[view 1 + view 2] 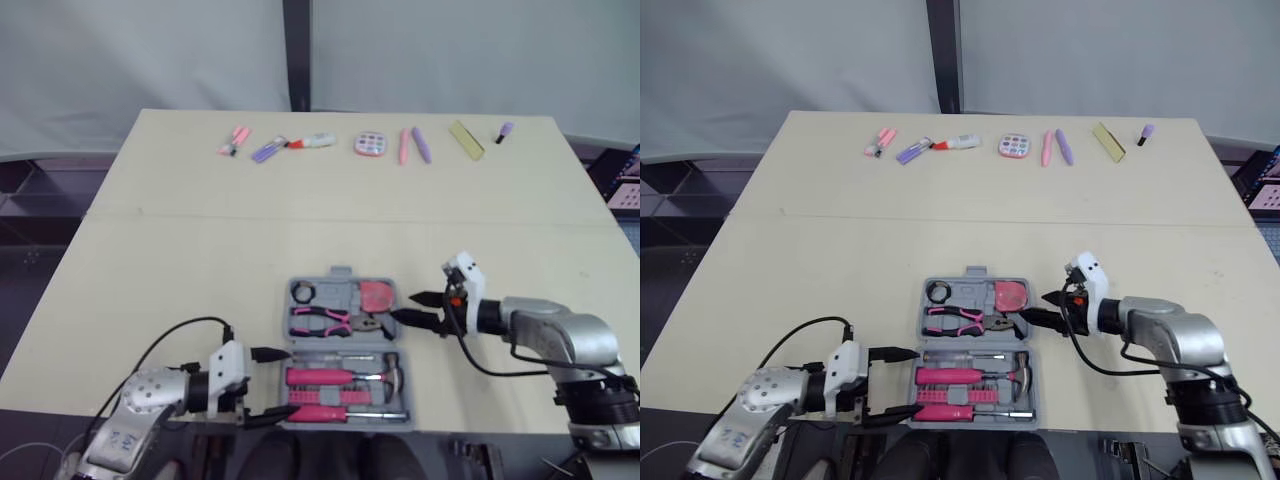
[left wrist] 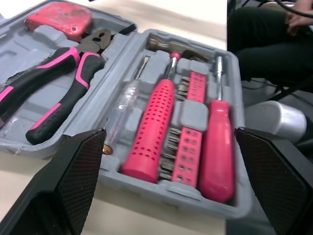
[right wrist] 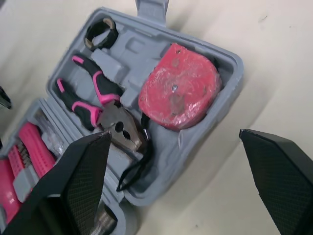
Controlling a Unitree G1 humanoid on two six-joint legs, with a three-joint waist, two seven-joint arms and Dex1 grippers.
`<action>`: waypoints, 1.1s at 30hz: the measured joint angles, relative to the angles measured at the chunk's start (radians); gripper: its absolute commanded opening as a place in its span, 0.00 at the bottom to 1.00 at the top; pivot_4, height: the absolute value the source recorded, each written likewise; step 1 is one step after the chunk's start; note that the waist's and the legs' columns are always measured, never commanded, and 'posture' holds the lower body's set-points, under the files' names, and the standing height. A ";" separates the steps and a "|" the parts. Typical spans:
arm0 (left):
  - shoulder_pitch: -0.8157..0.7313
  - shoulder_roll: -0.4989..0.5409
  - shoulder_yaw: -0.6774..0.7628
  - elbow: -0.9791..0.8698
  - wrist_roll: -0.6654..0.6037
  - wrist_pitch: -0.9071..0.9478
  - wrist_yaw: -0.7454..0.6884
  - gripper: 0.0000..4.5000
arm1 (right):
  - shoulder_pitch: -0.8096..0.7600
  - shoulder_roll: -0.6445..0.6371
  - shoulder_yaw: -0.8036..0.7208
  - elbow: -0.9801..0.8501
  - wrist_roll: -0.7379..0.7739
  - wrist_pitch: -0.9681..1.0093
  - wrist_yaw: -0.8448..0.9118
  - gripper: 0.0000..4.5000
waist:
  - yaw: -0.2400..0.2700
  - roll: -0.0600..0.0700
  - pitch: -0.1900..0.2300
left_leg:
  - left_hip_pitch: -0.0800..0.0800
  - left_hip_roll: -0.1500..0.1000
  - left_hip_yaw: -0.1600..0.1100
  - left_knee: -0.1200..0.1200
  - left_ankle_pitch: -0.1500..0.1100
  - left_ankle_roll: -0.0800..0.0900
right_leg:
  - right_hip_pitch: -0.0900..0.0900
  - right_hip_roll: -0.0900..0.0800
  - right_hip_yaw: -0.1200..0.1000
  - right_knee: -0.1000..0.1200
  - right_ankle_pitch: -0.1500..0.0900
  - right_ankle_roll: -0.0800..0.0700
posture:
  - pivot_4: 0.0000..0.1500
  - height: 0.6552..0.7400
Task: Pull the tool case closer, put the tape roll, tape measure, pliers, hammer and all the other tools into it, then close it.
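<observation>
Left gripper [image 1: 276, 385] spread at near-left corner of open tool case [image 1: 340, 273], which is set near the surface's front edge. Hammer [image 1: 340, 377], pliers [image 1: 320, 320], tape measure [image 1: 376, 294] and tape roll [image 1: 303, 292] are seated inside. Right gripper [image 1: 405, 306] spread beside case's right side. Only closing is judged left.

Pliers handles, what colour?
Black with pink trim on the pliers; shows best in the left wrist view.
</observation>
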 measured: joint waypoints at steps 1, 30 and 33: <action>-0.003 -0.012 -0.007 0.003 0.001 -0.010 0.006 1.00 | -0.005 0.004 0.000 0.013 0.000 0.000 -0.003 0.99 | 0.000 0.000 0.000 | 0.000 0.000 0.000 0.000 0.000 0.000 | 0.000 0.000 0.000 0.000 0.000 0.000 | 1.00 1.00; 0.028 0.008 -0.058 0.059 0.039 -0.049 0.008 0.01 | -0.141 0.094 -0.006 0.274 -0.013 -0.007 -0.016 1.00 | -0.003 0.001 0.000 | 0.001 0.000 0.001 0.000 0.000 0.000 | 0.000 -0.001 0.000 0.001 0.000 0.000 | 1.00 1.00; 0.012 0.007 -0.068 0.069 0.052 -0.063 0.011 0.01 | -0.172 0.118 -0.001 0.330 -0.020 -0.022 -0.009 1.00 | -0.003 0.001 0.000 | 0.001 0.000 0.001 0.000 0.000 0.000 | 0.000 -0.001 0.000 0.001 0.000 0.000 | 1.00 1.00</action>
